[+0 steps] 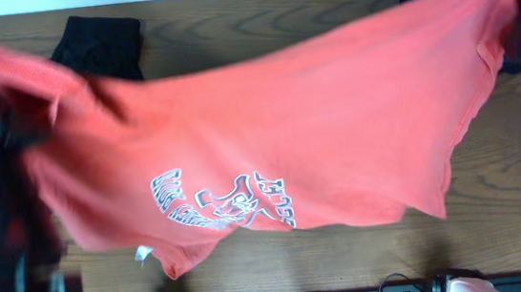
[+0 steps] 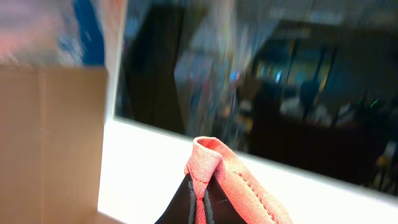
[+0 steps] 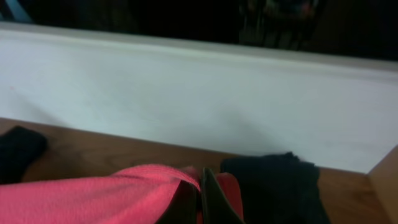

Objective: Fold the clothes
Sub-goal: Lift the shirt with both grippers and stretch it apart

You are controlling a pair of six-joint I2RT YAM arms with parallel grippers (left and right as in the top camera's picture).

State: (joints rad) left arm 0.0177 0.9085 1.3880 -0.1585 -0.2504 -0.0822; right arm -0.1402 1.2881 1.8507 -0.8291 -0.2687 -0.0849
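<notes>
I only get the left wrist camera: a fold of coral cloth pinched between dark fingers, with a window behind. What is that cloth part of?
Observer: A coral-red T-shirt with white-and-dark lettering, spread wide over the wooden table in the overhead view.
Operator: Is anything holding the other end?
Observer: Yes, the right hand is shut on another edge of it.
Operator: Any other clothes about?
Observer: A black garment lies at the table's far edge, partly hidden by the shirt.
</notes>
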